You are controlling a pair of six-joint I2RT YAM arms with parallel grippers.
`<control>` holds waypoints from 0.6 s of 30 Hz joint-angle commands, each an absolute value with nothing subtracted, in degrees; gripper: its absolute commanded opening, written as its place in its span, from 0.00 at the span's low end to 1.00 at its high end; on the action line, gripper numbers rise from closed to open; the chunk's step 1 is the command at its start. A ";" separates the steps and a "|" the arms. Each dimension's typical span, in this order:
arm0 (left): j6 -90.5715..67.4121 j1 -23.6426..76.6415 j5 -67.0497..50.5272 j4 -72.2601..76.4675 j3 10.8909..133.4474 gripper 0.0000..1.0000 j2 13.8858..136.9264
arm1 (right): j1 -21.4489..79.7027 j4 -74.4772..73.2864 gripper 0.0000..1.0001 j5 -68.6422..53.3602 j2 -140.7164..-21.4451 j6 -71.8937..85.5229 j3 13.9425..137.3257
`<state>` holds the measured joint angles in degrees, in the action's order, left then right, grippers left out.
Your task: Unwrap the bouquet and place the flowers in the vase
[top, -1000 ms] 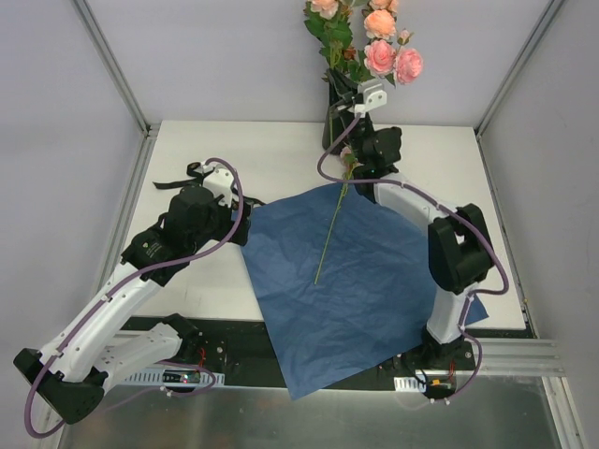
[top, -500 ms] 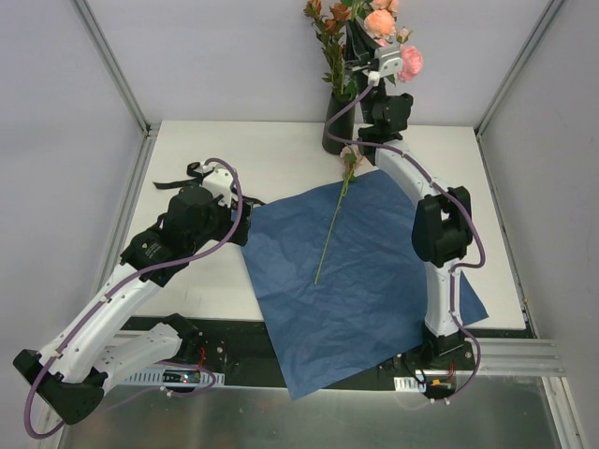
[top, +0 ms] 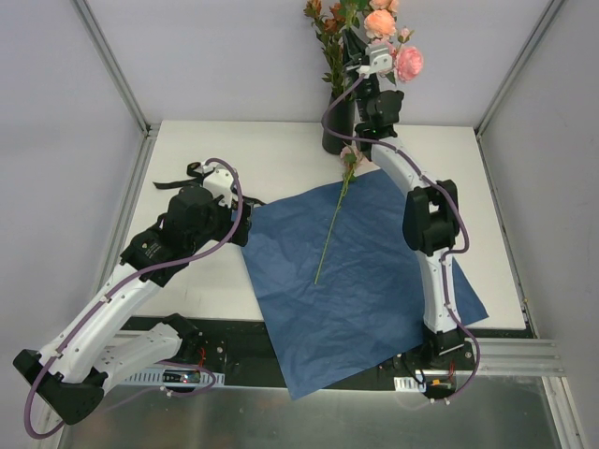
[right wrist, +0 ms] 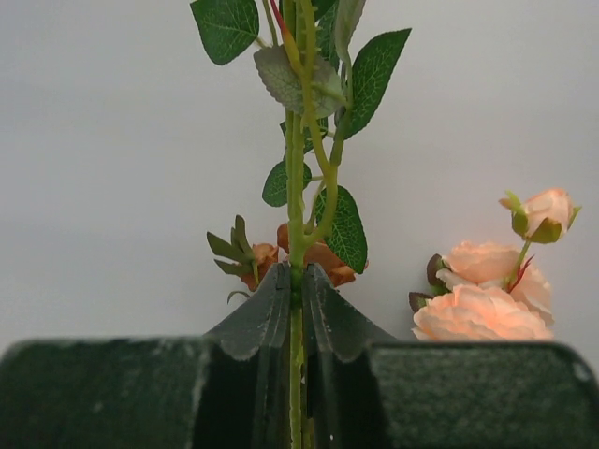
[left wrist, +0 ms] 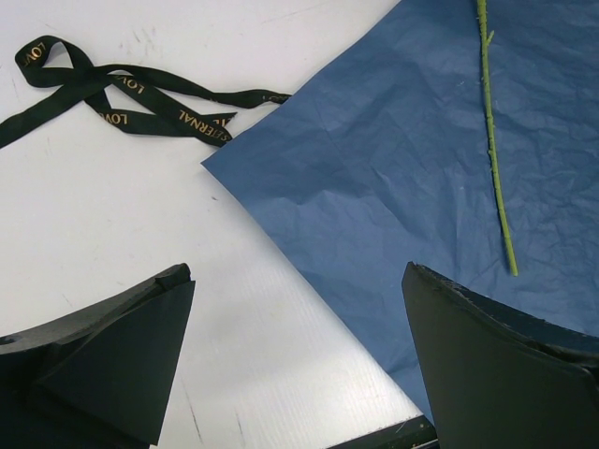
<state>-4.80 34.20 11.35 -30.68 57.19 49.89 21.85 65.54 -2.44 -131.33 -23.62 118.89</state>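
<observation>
Right gripper [right wrist: 296,281] pinches a leafy green stem [right wrist: 296,178] tight, high above the black vase [top: 337,126]. Left gripper [left wrist: 298,281] gapes wide, empty, over the edge of the blue wrapping paper [left wrist: 374,159].

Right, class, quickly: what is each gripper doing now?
Left gripper: open, holding nothing.
Right gripper: shut on a flower stem.
</observation>
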 commanded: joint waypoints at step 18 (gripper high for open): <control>-3.96 34.72 12.13 -29.09 57.83 0.99 48.43 | 22.67 63.55 0.37 5.97 -123.23 -22.68 109.61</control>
<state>-4.80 34.20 11.38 -30.68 57.19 49.65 21.74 61.82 3.09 -130.93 -23.22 112.03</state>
